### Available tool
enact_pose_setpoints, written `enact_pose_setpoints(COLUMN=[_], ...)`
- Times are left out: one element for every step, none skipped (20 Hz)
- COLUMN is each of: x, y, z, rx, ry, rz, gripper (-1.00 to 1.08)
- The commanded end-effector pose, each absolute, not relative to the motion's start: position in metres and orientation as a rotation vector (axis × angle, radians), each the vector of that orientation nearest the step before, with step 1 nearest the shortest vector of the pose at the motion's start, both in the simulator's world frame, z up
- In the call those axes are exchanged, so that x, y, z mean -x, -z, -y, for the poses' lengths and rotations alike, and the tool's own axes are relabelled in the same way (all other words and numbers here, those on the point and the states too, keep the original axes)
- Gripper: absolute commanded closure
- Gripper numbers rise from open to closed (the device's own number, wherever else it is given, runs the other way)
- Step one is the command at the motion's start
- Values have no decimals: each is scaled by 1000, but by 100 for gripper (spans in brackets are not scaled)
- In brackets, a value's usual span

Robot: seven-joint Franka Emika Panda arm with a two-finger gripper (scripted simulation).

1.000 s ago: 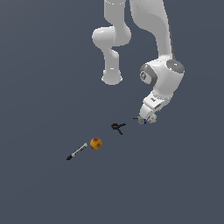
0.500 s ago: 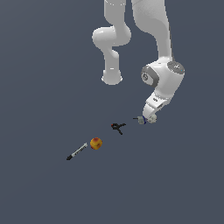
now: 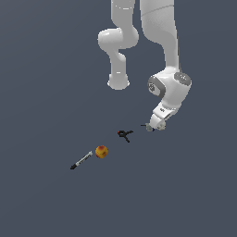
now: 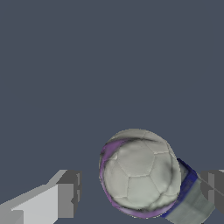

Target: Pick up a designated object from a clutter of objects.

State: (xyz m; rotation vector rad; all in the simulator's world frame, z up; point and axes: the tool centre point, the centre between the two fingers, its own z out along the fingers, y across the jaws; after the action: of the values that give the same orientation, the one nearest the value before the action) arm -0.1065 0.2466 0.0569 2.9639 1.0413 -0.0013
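Observation:
The designated object, a white ball (image 4: 140, 175) with purple marks, fills the space between my fingers in the wrist view. My gripper (image 4: 141, 192) is open and straddles it, with a clear gap between the ball and one finger (image 4: 65, 199). A small grey piece with a blue edge (image 4: 190, 203) lies against the ball on the side of the other finger. In the exterior view my gripper (image 3: 152, 127) hangs low over the floor at the right end of the clutter of objects, and the ball is mostly hidden under it.
In the exterior view a black-and-red clamp (image 3: 124, 134) lies just left of the gripper. Further left are an orange-red ball (image 3: 101, 151) and a black-tipped grey stick (image 3: 81, 160). The arm's white base (image 3: 118, 83) stands behind them.
The gripper has sunk slightly towards the floor. The clamp, orange ball and stick have not moved.

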Motion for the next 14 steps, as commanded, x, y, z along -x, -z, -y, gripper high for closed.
enact_pose_setpoints(x=[107,107,107,107,107,107,107,107,107,107,107,107,107,107], y=[-46,-43,-41,-39,-38,-37,-37,-37,-37,-37,-37,-37,-37,-37], z=[-247,-247,-247,-247,-247,-247,-247,-247,-247,-247,-247,-247,-247,-247], rx=[-2963,-2963,-2963,-2963,-2963,-2963,-2963,-2963,-2963,-2963,-2963,-2963,-2963,-2963], ry=[1,1,1,1,0,0,0,0,0,0,0,0,0,0], rz=[-1043,-1043,-1043,-1043,-1044,-1044,-1044,-1044,-1044,-1044,-1044,-1044,-1044,-1044], gripper=[-92,-92,-92,-92,-92,-92,-92,108,108,108,108,108,108,108])
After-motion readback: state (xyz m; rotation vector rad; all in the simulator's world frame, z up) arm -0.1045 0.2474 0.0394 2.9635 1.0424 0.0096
